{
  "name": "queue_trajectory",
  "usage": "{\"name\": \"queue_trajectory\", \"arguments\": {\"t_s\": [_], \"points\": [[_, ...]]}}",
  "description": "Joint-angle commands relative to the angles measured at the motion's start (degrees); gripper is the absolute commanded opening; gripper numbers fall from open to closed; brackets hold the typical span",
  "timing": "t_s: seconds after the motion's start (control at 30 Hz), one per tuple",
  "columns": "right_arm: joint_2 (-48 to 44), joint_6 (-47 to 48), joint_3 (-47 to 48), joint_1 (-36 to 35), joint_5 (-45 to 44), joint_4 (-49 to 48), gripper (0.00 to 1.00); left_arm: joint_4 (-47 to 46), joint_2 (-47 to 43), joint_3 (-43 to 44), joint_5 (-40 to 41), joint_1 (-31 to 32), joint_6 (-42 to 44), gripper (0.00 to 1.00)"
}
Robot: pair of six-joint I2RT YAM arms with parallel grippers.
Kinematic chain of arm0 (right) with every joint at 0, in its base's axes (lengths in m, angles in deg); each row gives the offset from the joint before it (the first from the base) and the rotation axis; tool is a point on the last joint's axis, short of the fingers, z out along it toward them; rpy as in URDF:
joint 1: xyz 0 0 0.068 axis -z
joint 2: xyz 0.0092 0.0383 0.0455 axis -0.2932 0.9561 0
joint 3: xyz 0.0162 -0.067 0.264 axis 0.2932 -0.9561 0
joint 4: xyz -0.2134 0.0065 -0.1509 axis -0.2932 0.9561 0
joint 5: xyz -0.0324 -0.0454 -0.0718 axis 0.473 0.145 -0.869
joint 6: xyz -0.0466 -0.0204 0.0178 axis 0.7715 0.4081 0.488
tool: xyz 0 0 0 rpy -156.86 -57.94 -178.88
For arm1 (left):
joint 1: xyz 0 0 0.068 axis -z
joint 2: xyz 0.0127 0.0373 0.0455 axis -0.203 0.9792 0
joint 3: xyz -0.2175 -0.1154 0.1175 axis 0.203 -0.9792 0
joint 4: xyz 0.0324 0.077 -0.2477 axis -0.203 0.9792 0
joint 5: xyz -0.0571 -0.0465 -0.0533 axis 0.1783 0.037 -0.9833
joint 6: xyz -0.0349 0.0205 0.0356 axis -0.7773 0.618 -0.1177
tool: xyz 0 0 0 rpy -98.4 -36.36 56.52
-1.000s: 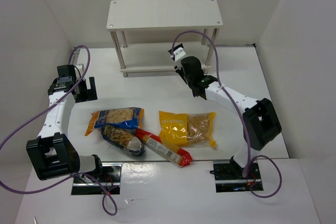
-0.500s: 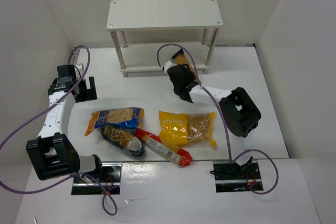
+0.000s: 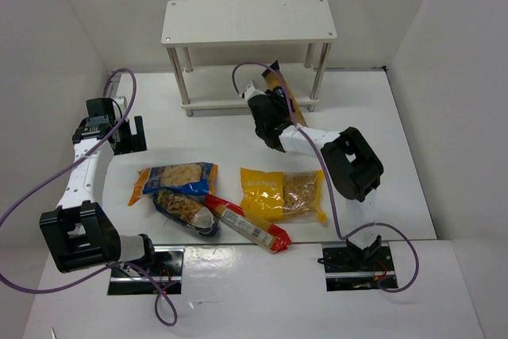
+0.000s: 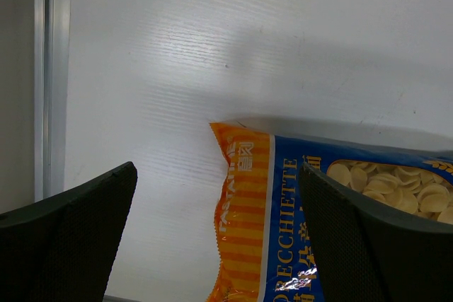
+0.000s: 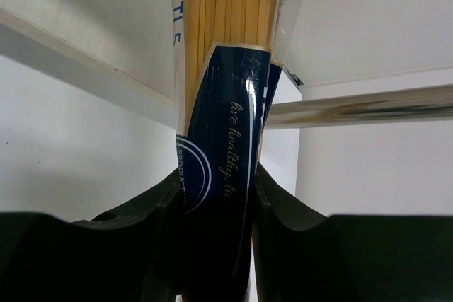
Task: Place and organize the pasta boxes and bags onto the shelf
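The right gripper (image 3: 268,110) is clamped tight on the long spaghetti pack (image 3: 279,87), whose far end tilts in at the front of the shelf (image 3: 248,20), by its lower board. The left gripper (image 4: 216,210) hangs with jaws apart above a corner of the blue-orange bag (image 4: 283,203).

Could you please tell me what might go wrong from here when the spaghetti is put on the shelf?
1. The long spaghetti pack is slanted and close to the shelf, near its front right post. Its far end could catch the post or a board edge.
2. The right gripper clamps the pack only around its middle, so it might pivot or slip if bumped.
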Motion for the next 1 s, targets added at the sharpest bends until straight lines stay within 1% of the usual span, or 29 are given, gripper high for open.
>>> {"name": "queue_trajectory", "arguments": {"t_s": [0.0,0.03,0.13,0.17,0.33,0.47,0.73,0.97], "points": [[-0.8,1.2,5.1,-0.3,-4.5,-10.2,0.0,-0.7,0.1,-0.1,0.2,-0.3,0.7,1.0],[-0.8,0.7,5.1,-0.3,-4.5,-10.2,0.0,-0.7,0.1,-0.1,-0.3,-0.3,0.7,1.0],[-0.8,-3.9,7.3,0.7,-1.6,-4.7,0.0,-0.7,0.1,-0.1,-0.3,-0.3,0.7,1.0],[-0.8,-5.7,7.4,0.7,-0.9,-4.1,0.0,-0.7,0.1,-0.1,-0.3,-0.3,0.7,1.0],[-1.4,-8.1,8.5,2.6,2.2,-3.4,0.0,-0.7,0.1,-0.1,-0.3,-0.3,0.7,1.0],[-2.0,-13.4,9.9,3.9,5.8,2.4,0.0,-0.7,0.1,-0.1,-0.3,-0.3,0.7,1.0],[-3.7,-20.4,8.1,7.1,13.8,3.0,0.0,-0.7,0.1,-0.1,-0.3,-0.3,0.7,1.0],[-4.8,-21.5,6.4,7.1,14.4,2.5,0.0,-0.7,0.1,-0.1,0.2,-0.3,0.7,1.0]]}}
